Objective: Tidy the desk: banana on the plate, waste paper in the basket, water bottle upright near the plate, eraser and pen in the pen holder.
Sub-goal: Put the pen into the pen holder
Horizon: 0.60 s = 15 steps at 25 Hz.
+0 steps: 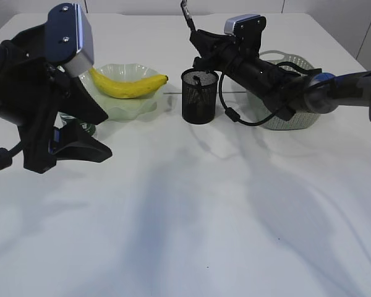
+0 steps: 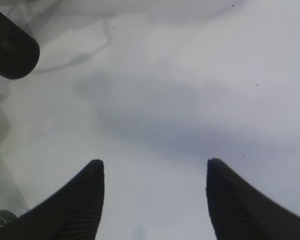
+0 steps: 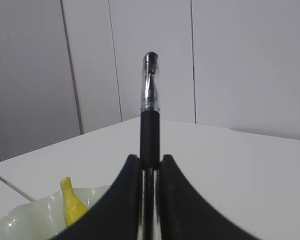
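Exterior: right claw (image 1: pixel 191 31) pinches the pen (image 1: pixel 187 13) above the black mesh pen holder (image 1: pixel 199 96), pen pointing up and back. Banana (image 1: pixel 128 85) lies on the pale green plate (image 1: pixel 136 108); basket (image 1: pixel 290 117) sits behind the right arm. Left claw (image 1: pixel 80 145) high over the worktop (image 1: pixel 191 216).

Left wrist: left claw (image 2: pixel 155 200) stands wide apart, nothing between its fingers; pen holder (image 2: pixel 10 47) at upper left.

Right wrist: right claw (image 3: pixel 150 162) clamped on the pen (image 3: pixel 150 110); banana (image 3: pixel 72 202) tip on plate (image 3: pixel 25 222) below.

The left claw (image 2: pixel 155 200), black with ribbed fingers, stands wide apart, gripping nothing. The right claw (image 3: pixel 150 162) is clamped on a black-and-clear pen (image 3: pixel 150 115), its arm stretched level.
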Available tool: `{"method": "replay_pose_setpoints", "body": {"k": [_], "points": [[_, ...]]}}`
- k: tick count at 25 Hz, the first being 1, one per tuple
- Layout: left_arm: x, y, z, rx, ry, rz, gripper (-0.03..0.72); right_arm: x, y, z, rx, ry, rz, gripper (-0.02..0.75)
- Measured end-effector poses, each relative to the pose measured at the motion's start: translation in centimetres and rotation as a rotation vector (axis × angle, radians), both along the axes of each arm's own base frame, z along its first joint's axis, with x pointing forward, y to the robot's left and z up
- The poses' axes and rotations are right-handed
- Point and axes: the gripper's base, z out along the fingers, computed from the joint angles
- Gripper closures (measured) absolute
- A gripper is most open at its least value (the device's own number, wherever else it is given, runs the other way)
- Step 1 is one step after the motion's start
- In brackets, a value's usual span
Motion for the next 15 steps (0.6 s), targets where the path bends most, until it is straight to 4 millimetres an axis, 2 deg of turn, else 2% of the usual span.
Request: {"method": "replay_pose_setpoints", "body": {"k": [10, 15], "points": [[0.0, 0.0, 0.0, -0.001, 0.0, 0.0, 0.228, 1.3, 0.2, -1.9, -0.003, -0.011, -0.008, 0.69], [0.0, 0.0, 0.0, -0.002, 0.001, 0.001, 0.228, 1.7, 0.2, -3.7, -0.011, 0.011, -0.012, 0.69]]}}
